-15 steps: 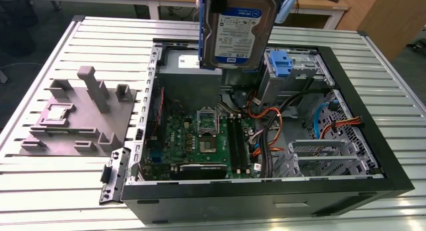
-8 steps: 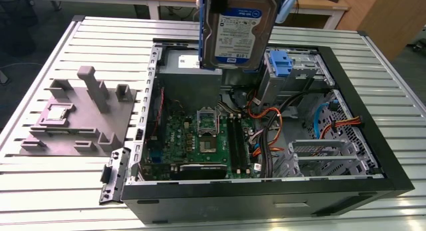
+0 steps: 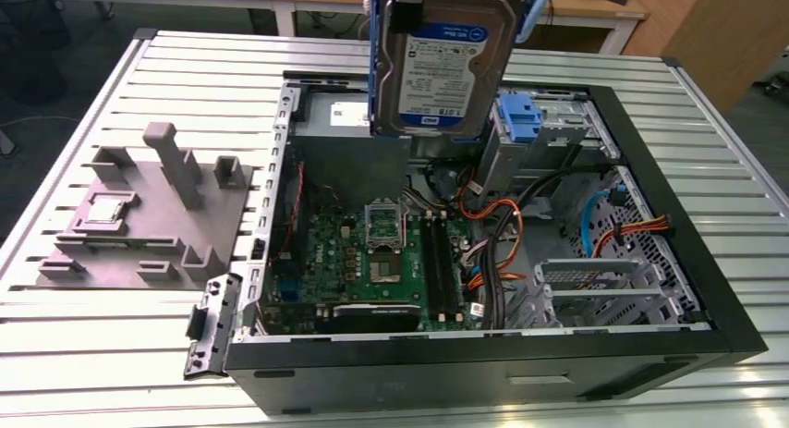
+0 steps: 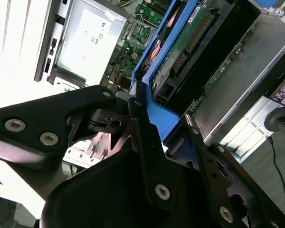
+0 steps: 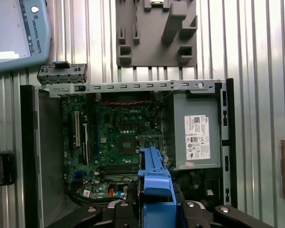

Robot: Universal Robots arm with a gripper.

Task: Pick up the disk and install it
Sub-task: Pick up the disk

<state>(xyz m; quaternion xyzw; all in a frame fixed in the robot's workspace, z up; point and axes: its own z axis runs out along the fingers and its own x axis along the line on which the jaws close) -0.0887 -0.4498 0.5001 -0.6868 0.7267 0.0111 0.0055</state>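
Note:
The disk, a silver-grey hard drive with a white-and-blue label in a blue bracket, hangs upright above the back of the open computer case. In the second wrist view my gripper is shut on the blue bracket of the disk, one black finger lying along the bracket's edge. The first wrist view looks straight down past the disk's blue bracket, held between the gripper's black fingers, onto the case interior below.
Inside the case lie the green motherboard, the grey power-supply box, a blue latch on a metal drive bay, orange and black cables and a metal drive cage. A grey fixture plate sits on the slatted table beside the case.

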